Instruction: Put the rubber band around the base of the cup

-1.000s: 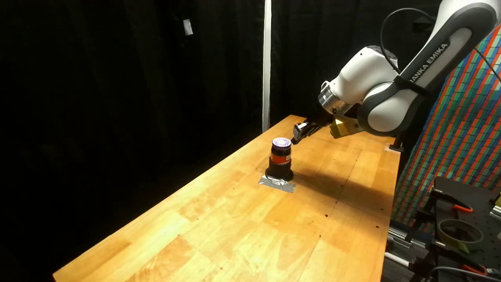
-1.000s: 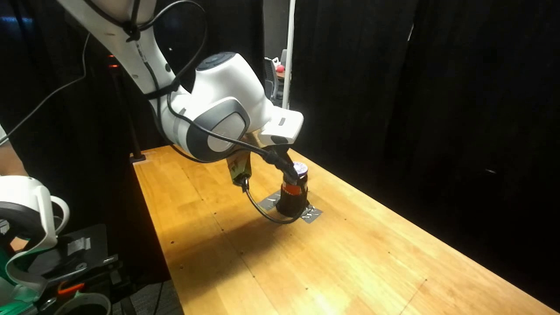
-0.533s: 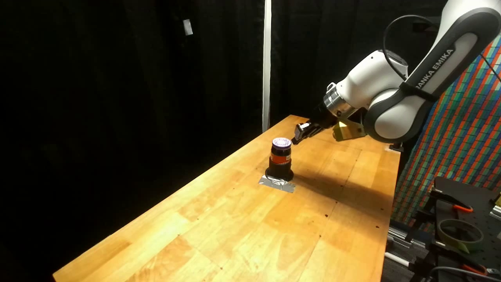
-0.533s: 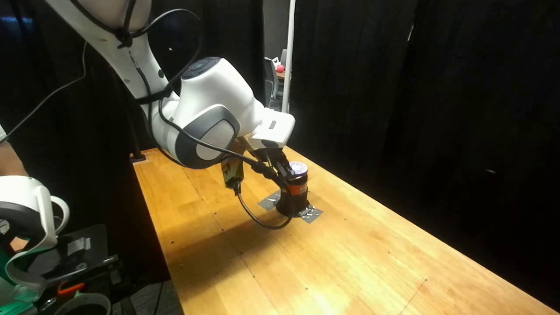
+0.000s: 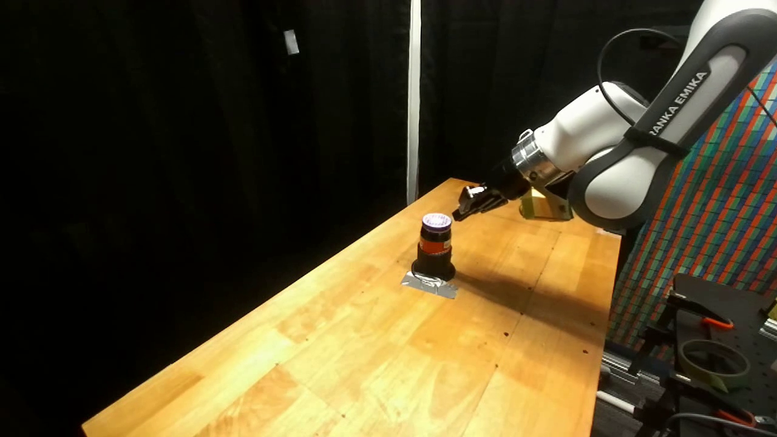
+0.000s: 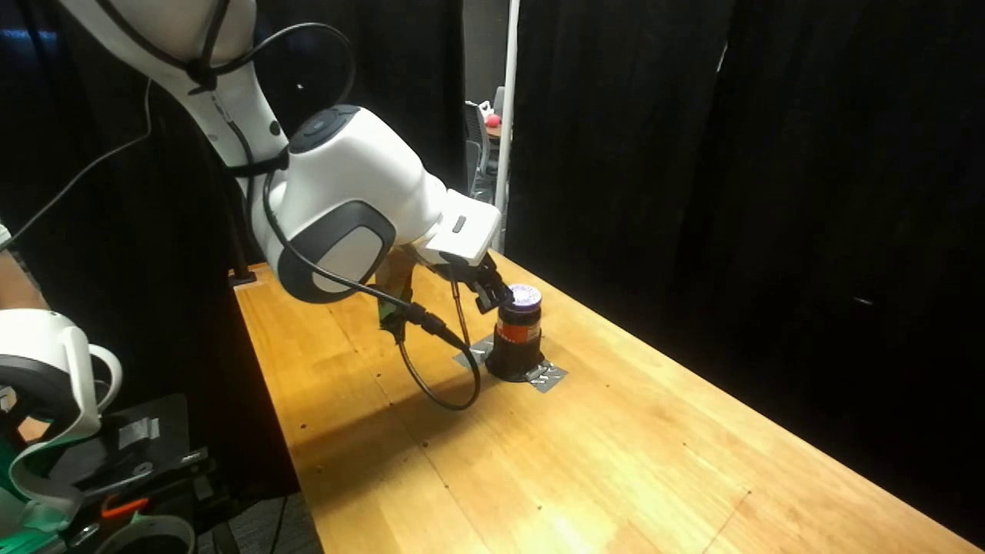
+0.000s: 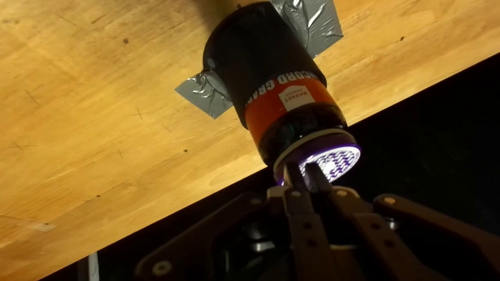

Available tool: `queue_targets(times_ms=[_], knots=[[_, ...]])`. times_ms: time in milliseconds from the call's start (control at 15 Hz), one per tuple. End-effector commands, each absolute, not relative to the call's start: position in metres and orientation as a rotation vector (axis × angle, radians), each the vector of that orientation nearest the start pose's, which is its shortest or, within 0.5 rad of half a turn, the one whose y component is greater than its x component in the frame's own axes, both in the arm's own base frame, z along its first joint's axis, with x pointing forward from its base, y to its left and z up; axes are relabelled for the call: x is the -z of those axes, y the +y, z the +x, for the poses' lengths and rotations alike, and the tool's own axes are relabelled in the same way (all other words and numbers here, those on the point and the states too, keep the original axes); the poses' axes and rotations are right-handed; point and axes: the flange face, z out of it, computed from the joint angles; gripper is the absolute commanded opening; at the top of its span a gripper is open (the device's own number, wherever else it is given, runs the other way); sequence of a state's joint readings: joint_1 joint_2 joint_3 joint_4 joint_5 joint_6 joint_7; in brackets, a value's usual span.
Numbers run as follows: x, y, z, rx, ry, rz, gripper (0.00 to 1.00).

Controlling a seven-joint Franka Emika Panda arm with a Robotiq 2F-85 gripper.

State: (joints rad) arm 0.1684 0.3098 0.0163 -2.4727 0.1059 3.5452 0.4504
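The cup [image 5: 435,246] is a dark cylinder with an orange stripe and a white-and-purple top, upright on the table; it also shows in an exterior view [image 6: 518,332] and in the wrist view [image 7: 273,105]. A thin pale ring, which looks like the rubber band [image 7: 308,139], runs around the cup just at the purple top, not at the base. My gripper [image 7: 302,168] has a narrow gap between its fingertips, with nothing seen in it. In both exterior views the gripper [image 5: 458,213] [image 6: 496,300] is beside the cup's top; whether it touches is unclear.
Grey tape [image 5: 430,285] lies at the cup's foot on the wooden table [image 5: 388,352]. A black cable loop [image 6: 454,404] hangs from the wrist near the cup in an exterior view. A dark cart [image 5: 728,315] stands past the table edge.
The arm's wrist has drawn back from the cup and down, tilting my gripper flatter. Its fingertips stay near the cup's top and now show in both exterior views. The cup has not moved.
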Motion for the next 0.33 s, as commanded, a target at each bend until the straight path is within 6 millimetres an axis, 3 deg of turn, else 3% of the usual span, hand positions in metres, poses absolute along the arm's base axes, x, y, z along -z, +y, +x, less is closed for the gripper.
queue_targets(times_ms=[0,133,200,267], knots=[[-0.271,0.082,0.505,1.086,0.52,-2.624,0.32],[-0.261,0.084,0.512,1.041,0.524,-2.647,0.41],[-0.26,0.083,0.512,1.035,0.528,-2.649,0.25],[-0.258,0.083,0.511,1.03,0.53,-2.651,0.32]])
